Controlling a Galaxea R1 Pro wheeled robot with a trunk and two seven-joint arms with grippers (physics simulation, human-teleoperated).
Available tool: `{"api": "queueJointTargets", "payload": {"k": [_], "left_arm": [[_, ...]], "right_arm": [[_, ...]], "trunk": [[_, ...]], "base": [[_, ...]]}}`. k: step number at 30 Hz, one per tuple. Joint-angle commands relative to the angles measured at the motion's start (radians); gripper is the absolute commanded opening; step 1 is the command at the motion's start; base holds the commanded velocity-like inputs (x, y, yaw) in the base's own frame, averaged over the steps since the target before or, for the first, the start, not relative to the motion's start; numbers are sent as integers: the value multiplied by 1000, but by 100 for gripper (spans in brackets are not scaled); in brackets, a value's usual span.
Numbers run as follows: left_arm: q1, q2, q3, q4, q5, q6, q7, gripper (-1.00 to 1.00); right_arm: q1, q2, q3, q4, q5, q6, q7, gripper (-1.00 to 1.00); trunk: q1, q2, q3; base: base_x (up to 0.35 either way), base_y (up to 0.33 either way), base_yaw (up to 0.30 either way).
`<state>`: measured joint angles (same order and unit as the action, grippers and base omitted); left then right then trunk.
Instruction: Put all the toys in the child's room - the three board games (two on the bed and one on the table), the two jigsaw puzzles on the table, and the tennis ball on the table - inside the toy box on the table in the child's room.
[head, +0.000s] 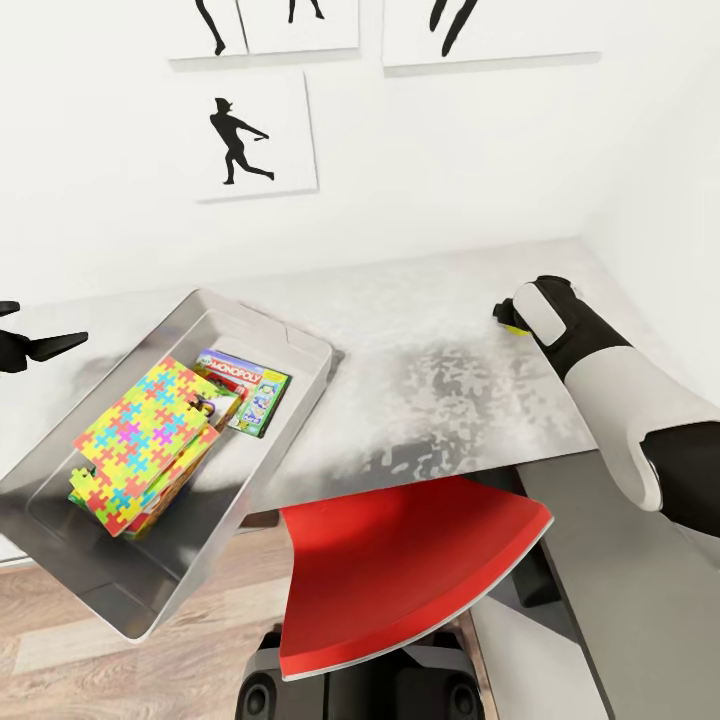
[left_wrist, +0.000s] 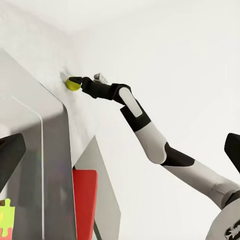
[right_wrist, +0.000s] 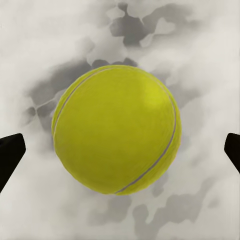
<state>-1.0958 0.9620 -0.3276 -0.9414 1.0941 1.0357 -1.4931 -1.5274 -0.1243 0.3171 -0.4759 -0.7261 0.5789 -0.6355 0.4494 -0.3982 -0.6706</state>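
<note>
A yellow-green tennis ball rests on the pale mottled table near its far right corner. My right gripper hovers over it, open, with a dark fingertip on either side and not touching. From the left wrist view the ball sits at the tip of that arm. The light grey toy box stands on the table's left. Inside lie a jigsaw puzzle, a second puzzle under it, and a green Monopoly board game. My left gripper hangs open beyond the box's far left side.
A red chair is pushed in under the table's front edge. A lower dark grey desk runs along the right. White walls close the back and right, with black silhouette pictures above. The toy box's near corner overhangs the wood floor.
</note>
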Motion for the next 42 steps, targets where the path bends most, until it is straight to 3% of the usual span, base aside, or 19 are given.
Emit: {"api": "queueJointTargets", "payload": {"k": [1, 42], "left_arm": [[-3, 1, -6, 1, 2, 11, -7, 100], [-3, 1, -7, 1, 2, 10, -6, 100]], "right_arm": [[-1, -1, 8, -1, -8, 5, -7, 100], [0, 1, 8, 0, -5, -3, -9, 100]], "trunk": [[1, -2, -1], [1, -2, -1]], "base": [[0, 0, 0], [0, 0, 0]]}}
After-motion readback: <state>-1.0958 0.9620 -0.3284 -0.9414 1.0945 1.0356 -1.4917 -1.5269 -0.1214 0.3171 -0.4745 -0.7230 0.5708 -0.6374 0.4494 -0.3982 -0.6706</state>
